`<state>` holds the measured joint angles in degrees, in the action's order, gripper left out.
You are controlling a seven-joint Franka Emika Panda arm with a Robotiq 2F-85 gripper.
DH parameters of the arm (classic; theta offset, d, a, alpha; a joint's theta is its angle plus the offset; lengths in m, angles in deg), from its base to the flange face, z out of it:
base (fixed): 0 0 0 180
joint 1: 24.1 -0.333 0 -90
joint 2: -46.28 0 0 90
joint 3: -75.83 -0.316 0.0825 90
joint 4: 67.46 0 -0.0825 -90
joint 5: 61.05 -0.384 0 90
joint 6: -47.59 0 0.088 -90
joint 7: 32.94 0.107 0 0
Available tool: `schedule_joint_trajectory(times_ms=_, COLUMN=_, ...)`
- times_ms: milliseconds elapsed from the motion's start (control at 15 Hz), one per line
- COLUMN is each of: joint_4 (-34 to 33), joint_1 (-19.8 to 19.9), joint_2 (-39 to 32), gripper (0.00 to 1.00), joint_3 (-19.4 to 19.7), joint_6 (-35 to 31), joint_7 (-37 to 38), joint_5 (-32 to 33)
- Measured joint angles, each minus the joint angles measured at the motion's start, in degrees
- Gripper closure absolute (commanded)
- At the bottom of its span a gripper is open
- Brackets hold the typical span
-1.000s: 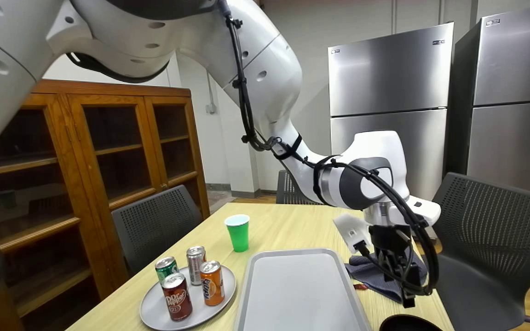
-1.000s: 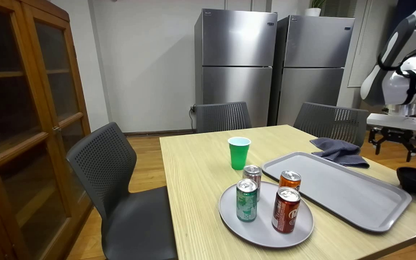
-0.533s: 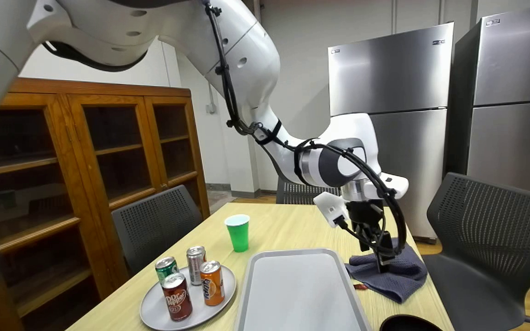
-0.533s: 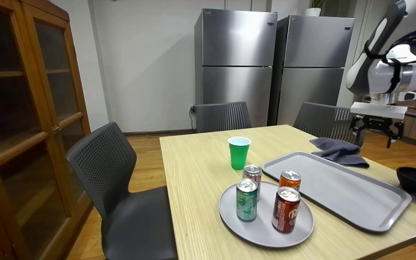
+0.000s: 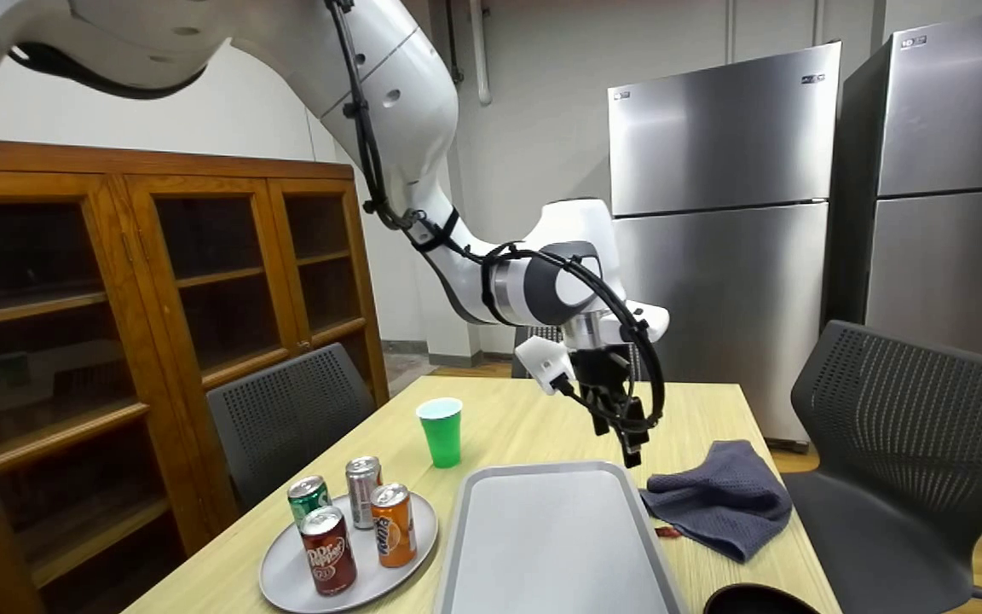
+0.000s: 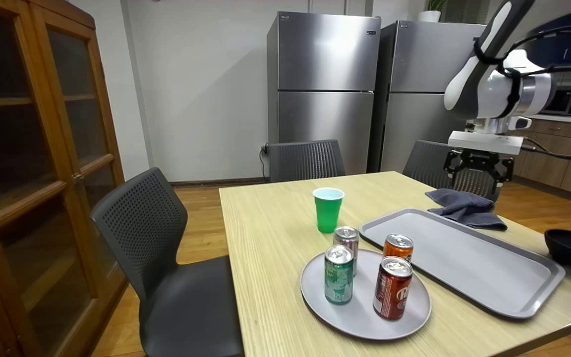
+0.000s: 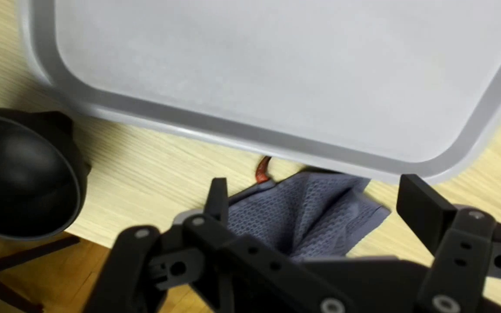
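My gripper point(image 7: 314, 191) is open and holds nothing, with its fingers wide apart. It hangs above the table near the tray's corner, as both exterior views show point(image 5: 617, 439) point(image 6: 475, 181). A crumpled dark blue-grey towel point(image 7: 302, 213) shows between and below the fingers in the wrist view, not touched. It also lies on the table in both exterior views point(image 5: 721, 503) point(image 6: 464, 208). A grey rectangular tray point(image 7: 276, 78) lies beside the towel point(image 5: 559, 537). A small red curved object point(image 7: 262, 170) lies between tray and towel, partly hidden. A black bowl point(image 7: 15, 174) stands near the table edge.
A round grey plate point(image 6: 315, 287) bears several cans: green point(image 6: 338, 277), silver point(image 5: 363, 495), orange point(image 5: 394, 529) and dark red point(image 5: 329, 554). A green cup point(image 6: 328, 215) stands behind them. Dark chairs point(image 6: 161, 238) surround the table. A wooden cabinet point(image 5: 201, 273) and steel fridges point(image 5: 721, 170) stand beyond.
The arm and open gripper have swung leftward in both exterior views, from near the bowl, past the towel, to by the tray's far end. The things on the table have not moved.
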<state>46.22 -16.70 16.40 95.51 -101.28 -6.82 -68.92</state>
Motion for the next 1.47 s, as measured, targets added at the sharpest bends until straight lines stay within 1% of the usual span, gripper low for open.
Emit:
schedule_joint_trajectory(times_ms=467, joint_4=5.9, joint_1=-6.8, joint_2=5.4, gripper=0.0, joint_3=-3.7, joint_6=0.0, joint_7=0.1, joint_5=2.7)
schedule_joint_trajectory(times_ms=800, joint_4=8.8, joint_1=-10.6, joint_2=8.4, gripper=0.0, joint_3=-7.3, joint_6=0.0, joint_7=0.1, joint_5=4.1)
schedule_joint_trajectory(times_ms=1133, joint_4=10.7, joint_1=-14.1, joint_2=10.4, gripper=0.0, joint_3=-11.3, joint_6=0.0, joint_7=0.1, joint_5=5.5)
schedule_joint_trajectory(times_ms=1467, joint_4=10.9, joint_1=-16.9, joint_2=10.6, gripper=0.0, joint_3=-15.7, joint_6=0.2, joint_7=-0.1, joint_5=6.0)
